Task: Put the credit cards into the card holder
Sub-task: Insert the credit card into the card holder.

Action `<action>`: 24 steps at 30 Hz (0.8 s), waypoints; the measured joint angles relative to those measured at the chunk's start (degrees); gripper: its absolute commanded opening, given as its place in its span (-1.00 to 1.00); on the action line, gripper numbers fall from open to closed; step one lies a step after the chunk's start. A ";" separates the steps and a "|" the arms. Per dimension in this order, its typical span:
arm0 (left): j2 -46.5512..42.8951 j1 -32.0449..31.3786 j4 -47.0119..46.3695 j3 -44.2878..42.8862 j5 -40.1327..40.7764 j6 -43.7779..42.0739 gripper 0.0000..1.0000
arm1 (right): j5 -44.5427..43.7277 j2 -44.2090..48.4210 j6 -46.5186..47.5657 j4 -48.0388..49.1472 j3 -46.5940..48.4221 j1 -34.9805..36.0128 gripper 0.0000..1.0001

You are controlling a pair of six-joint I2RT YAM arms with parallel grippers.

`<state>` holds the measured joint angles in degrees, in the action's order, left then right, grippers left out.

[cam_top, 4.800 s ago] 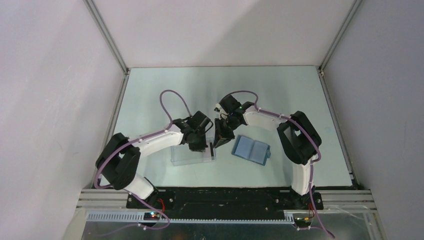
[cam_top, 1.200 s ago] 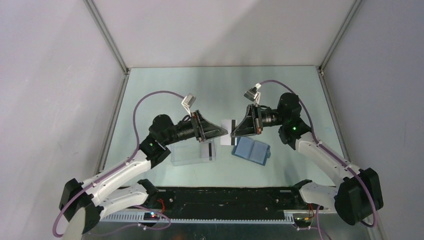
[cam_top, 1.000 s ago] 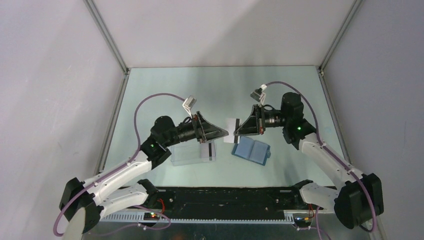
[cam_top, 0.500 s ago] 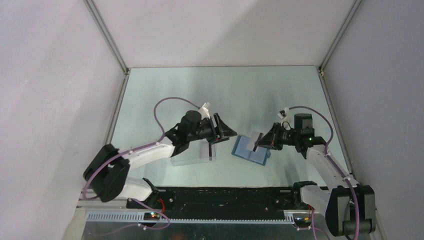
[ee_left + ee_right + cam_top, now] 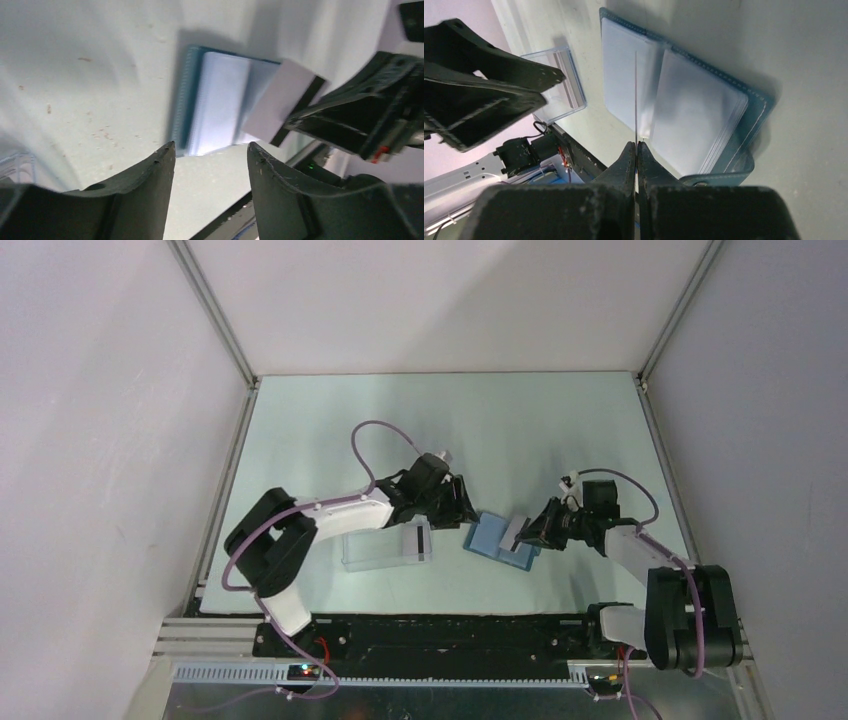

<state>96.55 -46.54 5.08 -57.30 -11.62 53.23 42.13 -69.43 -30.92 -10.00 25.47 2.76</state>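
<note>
I'm looking at the card holder [image 5: 492, 536]. It's lying open and flat on the table [image 5: 450, 420], near the front, btwn the two arms. It's teal-blue on the outside w/ a stitched rim. Inside it's showing two stacks of clear, pale sleeves, one on each side of the fold. Its little clasp tab is sticking out on the side nearest the right arm.

The right gripper [image 5: 528, 531] is squeezing a credit card [image 5: 514, 532] tight by one end. The card is whitish w/ a black stripe along the edge closest to the fingers. It's hanging tilted over the mid fold of the holder. In the right wrist cam I'm seeing it edge-on as a thin line, its far end over the left one of the sleeves. I can't tell if it's touching them.

The left gripper [image 5: 463, 512] is hovering just beside the holder's left edge. Its fingers are spread apart and they're holding nothing.

A clear plastic box [image 5: 385, 547] is sitting just left of the holder, not touching it. A second card [image 5: 417, 539], also whitish w/ a black stripe, is sitting at the box's right end.
</note>
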 measured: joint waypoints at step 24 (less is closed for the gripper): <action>7.85 -0.72 2.82 -0.28 0.37 -1.27 -0.43 | 2.40 -10.32 -4.59 15.06 -3.28 0.28 -1.00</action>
<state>104.40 -47.27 7.90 -57.58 -11.25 51.96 44.53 -79.75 -35.51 5.06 22.20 3.05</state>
